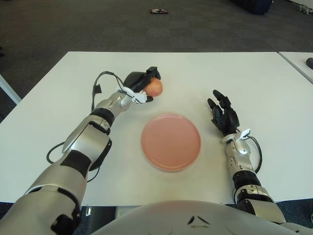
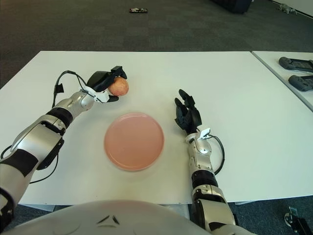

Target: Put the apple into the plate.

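Left hand (image 1: 139, 84) has the apple (image 1: 155, 87), and the black fingers (image 1: 152, 72) are wrapped right over the top and near side of it: one finger hooks over the crown, another (image 1: 148, 98) curls in low beneath it, a snug grip with hardly any gap showing. The fruit, reddish with a paler patch, bulges out on the side that faces away from the wrist. It sits beyond the plate (image 1: 171, 141), off toward that plate's far left edge, not over the pink surface at all. Whether the apple is clear of the table (image 1: 205, 73) or brushing it, I cannot tell from either eye view.

The plate itself lies flat on the white table, round, pink and bare, roughly in the middle of the robot's reach. A dark cable (image 1: 100, 83) loops up from the left wrist (it arcs out on the side away from the plate).

Over on the other side, the right hand (image 1: 223, 113) shows just to the right of the plate, apart from its rim. Its fingers (image 1: 218, 96) are stretched out and a little spread, pointing away from the robot, holding nothing and touching nothing but, perhaps, the tabletop beneath. A small white tab sits at its wrist, with a thin cable (image 1: 256, 149) curling alongside the forearm.

So: apple gripped, beyond the plate's left shoulder; plate waiting.
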You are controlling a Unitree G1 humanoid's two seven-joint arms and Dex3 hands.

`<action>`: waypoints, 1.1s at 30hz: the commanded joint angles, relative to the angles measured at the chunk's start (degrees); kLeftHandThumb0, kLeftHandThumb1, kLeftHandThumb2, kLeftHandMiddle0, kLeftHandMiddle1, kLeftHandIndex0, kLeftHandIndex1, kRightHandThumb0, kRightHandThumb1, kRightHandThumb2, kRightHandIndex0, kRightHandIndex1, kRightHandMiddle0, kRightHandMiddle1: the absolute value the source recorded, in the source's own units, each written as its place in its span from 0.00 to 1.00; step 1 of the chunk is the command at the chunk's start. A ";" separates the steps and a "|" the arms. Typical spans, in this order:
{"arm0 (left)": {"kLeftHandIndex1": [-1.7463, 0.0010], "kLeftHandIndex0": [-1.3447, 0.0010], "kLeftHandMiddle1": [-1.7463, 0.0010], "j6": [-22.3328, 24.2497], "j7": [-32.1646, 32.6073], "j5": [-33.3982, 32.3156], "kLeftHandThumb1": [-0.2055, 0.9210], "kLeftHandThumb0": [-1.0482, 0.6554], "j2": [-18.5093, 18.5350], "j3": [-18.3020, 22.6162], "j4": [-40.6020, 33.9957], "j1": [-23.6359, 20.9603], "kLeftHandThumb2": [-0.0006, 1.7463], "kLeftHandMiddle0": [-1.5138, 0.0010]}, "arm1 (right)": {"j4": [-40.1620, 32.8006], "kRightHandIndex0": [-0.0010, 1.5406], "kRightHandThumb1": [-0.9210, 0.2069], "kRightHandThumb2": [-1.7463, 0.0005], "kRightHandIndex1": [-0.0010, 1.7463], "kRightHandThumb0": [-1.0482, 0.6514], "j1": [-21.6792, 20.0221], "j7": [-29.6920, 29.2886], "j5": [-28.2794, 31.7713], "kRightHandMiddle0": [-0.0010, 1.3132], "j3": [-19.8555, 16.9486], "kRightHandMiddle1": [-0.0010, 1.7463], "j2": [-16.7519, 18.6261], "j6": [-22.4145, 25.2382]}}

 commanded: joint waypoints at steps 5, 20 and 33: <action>0.00 0.59 0.04 -2.34 -0.06 -1.68 0.26 0.61 1.18 1.92 -2.43 -1.43 0.89 0.47 | 2.89 0.16 0.00 0.62 0.01 0.27 3.57 0.12 0.85 0.00 0.22 0.25 1.59 1.85; 0.00 0.58 0.04 -9.13 -9.06 -5.32 0.25 0.61 4.06 4.08 -19.12 4.31 0.90 0.46 | 3.07 0.15 0.00 0.63 0.00 0.26 3.58 -0.23 0.71 0.00 0.13 0.26 1.67 1.84; 0.00 0.58 0.04 -6.57 -29.13 -12.13 0.25 0.61 7.65 4.77 -46.82 14.55 0.90 0.46 | 2.98 0.16 0.00 0.62 0.01 0.27 3.73 -0.58 0.04 0.00 0.45 0.26 1.36 1.47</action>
